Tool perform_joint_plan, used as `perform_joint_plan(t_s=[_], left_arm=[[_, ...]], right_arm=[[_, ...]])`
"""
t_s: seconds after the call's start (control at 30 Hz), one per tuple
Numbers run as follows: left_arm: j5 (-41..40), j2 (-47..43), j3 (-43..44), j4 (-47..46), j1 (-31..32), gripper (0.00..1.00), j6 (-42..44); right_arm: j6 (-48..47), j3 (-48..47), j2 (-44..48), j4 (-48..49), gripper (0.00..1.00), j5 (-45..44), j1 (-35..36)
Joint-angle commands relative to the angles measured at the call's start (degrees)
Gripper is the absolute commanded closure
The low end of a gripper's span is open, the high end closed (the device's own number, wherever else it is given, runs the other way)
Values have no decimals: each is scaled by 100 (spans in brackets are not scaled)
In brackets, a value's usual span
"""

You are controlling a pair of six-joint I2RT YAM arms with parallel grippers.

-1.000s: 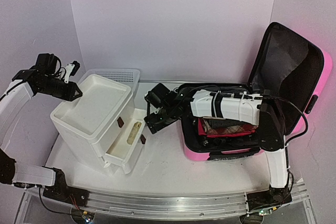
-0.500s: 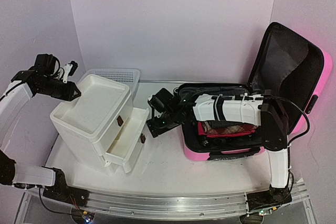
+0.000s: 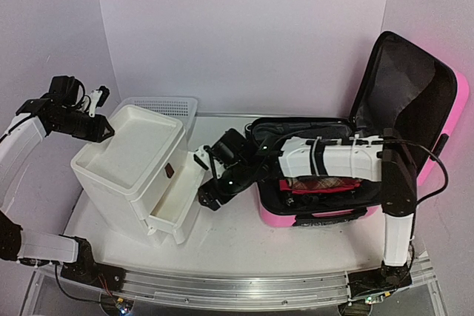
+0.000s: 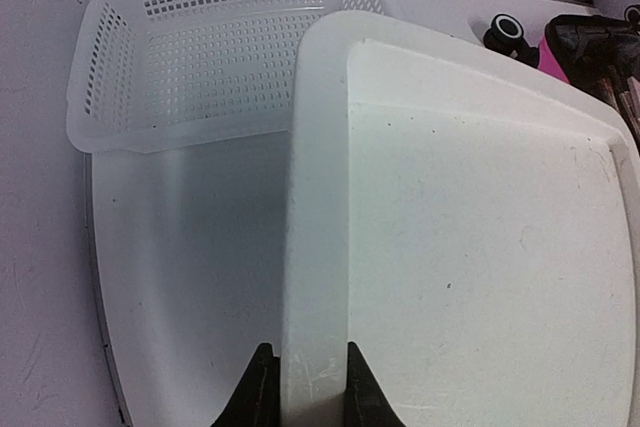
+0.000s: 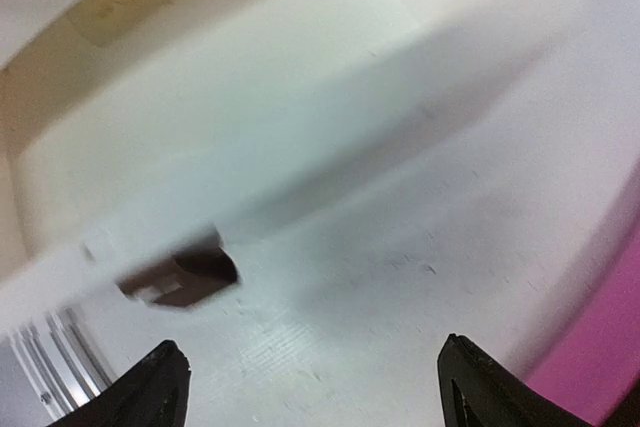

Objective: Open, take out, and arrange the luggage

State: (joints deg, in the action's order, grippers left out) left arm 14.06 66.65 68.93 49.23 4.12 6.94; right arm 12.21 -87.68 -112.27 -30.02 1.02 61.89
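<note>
The luggage [image 3: 311,218] lies at the right of the top view, lid propped up against the right wall, with folded red and plaid cloth [image 3: 320,183] in its base. Left of it, the right claw [image 5: 310,345] hangs spread and empty by the pulled-out lower drawer [image 3: 178,201], which holds something tan and blurred. A bare strip of surface [image 3: 237,238] separates drawer and luggage. The left claw [image 4: 307,352] pinches the drawer unit's [image 3: 133,153] top rim, and the mesh basket [image 4: 220,37] sits just behind the unit.

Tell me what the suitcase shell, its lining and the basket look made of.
Suitcase shell: likely hard plastic, glossy pink, glare on its edge. Lining: seemingly black fabric, matte, slightly creased. Basket: probably moulded white plastic, translucent, grid of holes.
</note>
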Motion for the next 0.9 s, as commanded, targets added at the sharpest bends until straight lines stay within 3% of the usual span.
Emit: perform_joint_plan(t_s=[0.0, 0.37, 0.63, 0.73, 0.8, 0.87], left_arm=[[1176, 333, -476, 605, 128, 100, -923], [1415, 236, -589, 600, 133, 100, -1006], [1359, 180, -731, 570, 133, 100, -1015], [1339, 195, -698, 568, 131, 100, -1012], [1318, 174, -665, 566, 131, 100, -999], [1330, 177, -634, 567, 128, 100, -976]], right_arm=[[-93, -937, -762, 1209, 13, 871, 96], [210, -1430, -1601, 2913, 13, 319, 156], [875, -425, -1428, 5397, 8, 252, 192], [738, -398, -1201, 4801, 8, -55, 244], [427, 137, -813, 4588, 6, -316, 250], [-345, 653, -471, 4696, 2, 98, 223]])
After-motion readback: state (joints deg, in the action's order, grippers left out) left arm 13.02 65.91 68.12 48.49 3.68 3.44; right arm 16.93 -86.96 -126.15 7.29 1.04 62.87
